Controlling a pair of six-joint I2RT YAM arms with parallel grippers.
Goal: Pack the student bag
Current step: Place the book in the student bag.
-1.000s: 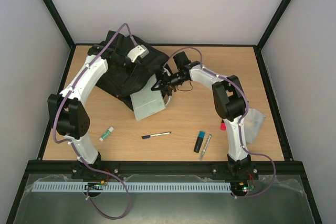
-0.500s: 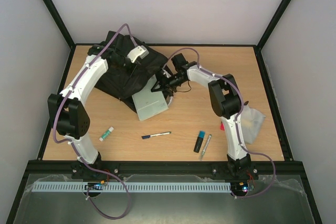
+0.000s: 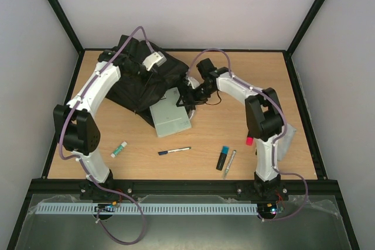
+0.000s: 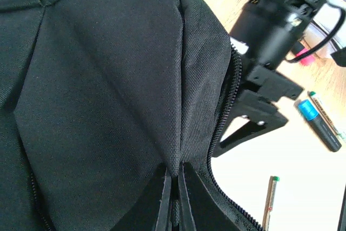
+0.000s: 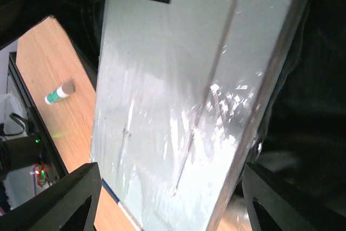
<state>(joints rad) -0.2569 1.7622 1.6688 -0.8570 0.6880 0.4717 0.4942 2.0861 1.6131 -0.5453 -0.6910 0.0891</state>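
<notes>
against a second before, the right gripper (image 3: 181, 98) had opened: its jaws were nearly closed at the far end of the flat pale grey-green pack in clear wrap (image 3: 171, 118), and now they stood wide apart above it, with nothing clamped between them. the pack itself had slid a little toward the near edge and to the right. the right arm's elbow had swung further to the right, and a small red object (image 3: 249, 140) showed more plainly beside it. the left gripper (image 4: 173, 177) had not moved; its fingers were pressed together on a fold of fabric of the large black soft student bag (image 3: 137, 83), beside the zip.

the bag sat at the far left of the light brown wooden table (image 3: 246, 74), and the pack's far end lay against it; i could not tell if that end was inside.

nearer the arms lay a white glue stick with green cap (image 3: 119, 149), a dark pen (image 3: 174, 151), a black and blue marker (image 3: 222, 157) and a thin silver pen (image 3: 229, 163). a grey-white soft pouch (image 3: 285, 136) lay behind the right arm. plain white walls and black frame posts closed the space.
</notes>
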